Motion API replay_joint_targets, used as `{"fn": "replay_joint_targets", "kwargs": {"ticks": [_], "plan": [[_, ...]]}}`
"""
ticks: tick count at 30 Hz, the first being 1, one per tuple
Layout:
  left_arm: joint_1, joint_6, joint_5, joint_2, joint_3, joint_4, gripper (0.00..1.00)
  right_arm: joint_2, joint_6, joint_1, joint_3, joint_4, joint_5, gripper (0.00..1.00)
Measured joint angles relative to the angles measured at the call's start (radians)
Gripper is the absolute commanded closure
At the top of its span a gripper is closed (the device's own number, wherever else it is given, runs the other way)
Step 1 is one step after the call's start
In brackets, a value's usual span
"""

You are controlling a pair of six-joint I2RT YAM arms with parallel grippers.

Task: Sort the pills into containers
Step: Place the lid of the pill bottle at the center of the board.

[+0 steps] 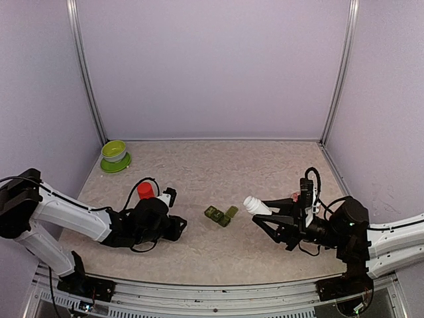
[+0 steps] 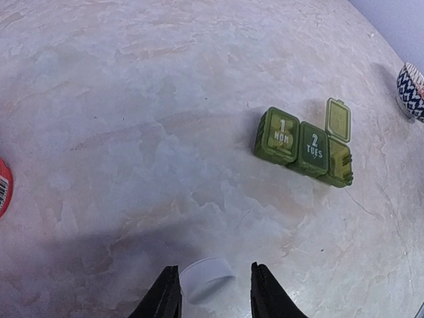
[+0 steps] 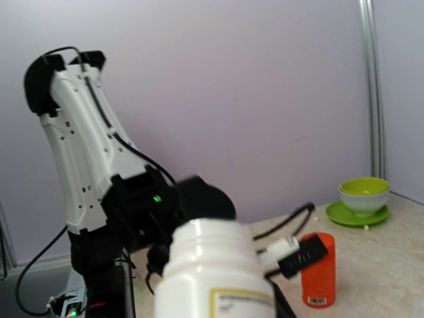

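The containers [image 1: 221, 215] are three joined dark green boxes in mid-table; in the left wrist view [image 2: 305, 147] two are marked 1 MON and 2 TUES, and the third has its lid up. My left gripper [image 1: 177, 226] is low over the table and open, with a white cap [image 2: 207, 278] lying between its fingers [image 2: 165, 298]. My right gripper [image 1: 268, 215] is shut on a white bottle [image 1: 257, 206] with no cap, held tilted above the table right of the containers; the bottle is at the lower middle of the right wrist view [image 3: 218, 271]. No pills show.
A red bottle [image 1: 145, 190] stands behind my left gripper and also shows in the right wrist view [image 3: 319, 268]. A lime-green bowl on a saucer [image 1: 114, 154] sits at the far left. A blue-and-white patterned object [image 2: 412, 89] is at the left wrist view's right edge.
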Motion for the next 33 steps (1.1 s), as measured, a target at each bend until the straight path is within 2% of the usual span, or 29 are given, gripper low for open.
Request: {"fn": "replay_joint_targets", "kwargs": {"ticks": [9, 17, 24, 26, 33], "plan": [[0.002, -0.001, 0.027, 0.079, 0.006, 0.023, 0.61, -0.002, -0.014, 0.000, -0.002, 0.011, -0.020, 0.76], [0.007, -0.001, 0.030, 0.086, 0.014, 0.037, 0.58, -0.013, -0.014, -0.001, -0.007, 0.011, -0.020, 0.76], [0.008, -0.003, 0.050, 0.066, 0.015, 0.036, 0.24, -0.013, -0.013, -0.001, -0.024, 0.016, -0.015, 0.76], [0.012, 0.001, 0.058, 0.056, 0.022, 0.036, 0.18, -0.013, -0.013, -0.002, -0.044, 0.027, -0.011, 0.76], [0.050, 0.010, 0.127, 0.054, 0.085, 0.039, 0.15, 0.009, -0.005, -0.009, -0.114, 0.070, 0.016, 0.76]]}}
